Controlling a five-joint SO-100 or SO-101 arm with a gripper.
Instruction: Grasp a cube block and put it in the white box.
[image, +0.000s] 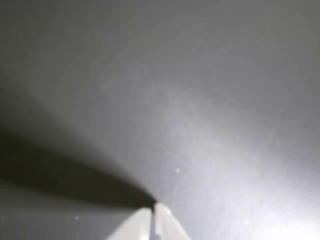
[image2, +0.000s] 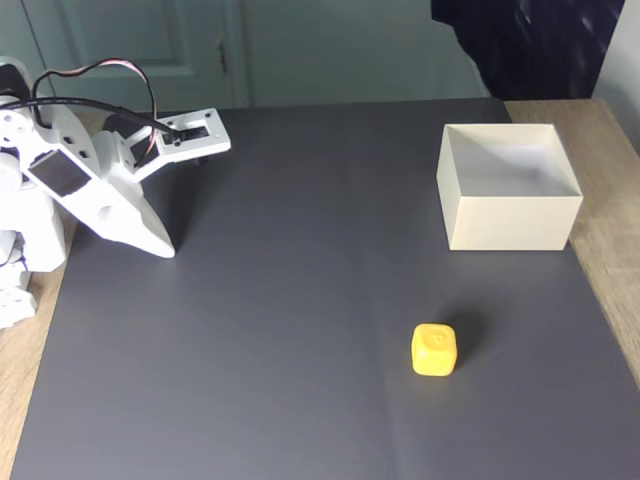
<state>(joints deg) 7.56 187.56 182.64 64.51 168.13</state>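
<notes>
Gripper (image2: 165, 245) sits jaws-together at the mat's (image2: 280, 400) left edge, well apart from the cube block (image2: 434, 350) — reaching in without opening would just knock it toward the near edge, away from the white box (image2: 508, 222).

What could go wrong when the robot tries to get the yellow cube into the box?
1. The gripper rests shut at the mat's left side in the fixed view, far from the yellow cube; it must open first or it may just push the cube away.
2. The cube has rounded corners, so it might slip from the fingers.
3. The white box has thin walls; a low carry might bump them.
</notes>
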